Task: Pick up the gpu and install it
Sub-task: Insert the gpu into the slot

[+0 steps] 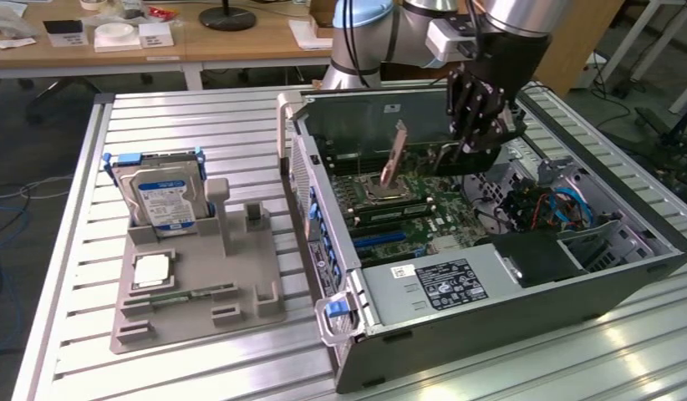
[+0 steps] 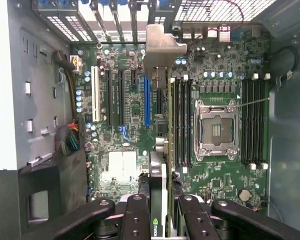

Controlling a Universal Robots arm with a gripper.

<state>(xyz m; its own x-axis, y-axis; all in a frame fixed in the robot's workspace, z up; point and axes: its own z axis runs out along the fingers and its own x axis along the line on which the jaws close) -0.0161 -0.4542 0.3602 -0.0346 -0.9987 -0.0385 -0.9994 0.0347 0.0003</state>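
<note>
Black hand (image 2: 162,202) clamps thin gpu (image 2: 159,175) w/ silver bracket (image 2: 162,47) above green mobo (image 2: 125,100).

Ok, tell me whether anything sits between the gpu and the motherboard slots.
Nothing visible does. The gripper holds the gpu edge-on above the motherboard, and the blue slot below lies bare.

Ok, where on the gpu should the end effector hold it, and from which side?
Across the two flat faces of the gpu, at the end away from its silver bracket, coming from above the open case. The card stands on edge, so its faces give parallel surfaces, and this leaves bracket and lower edge free. The end effector grips it so now.
</note>
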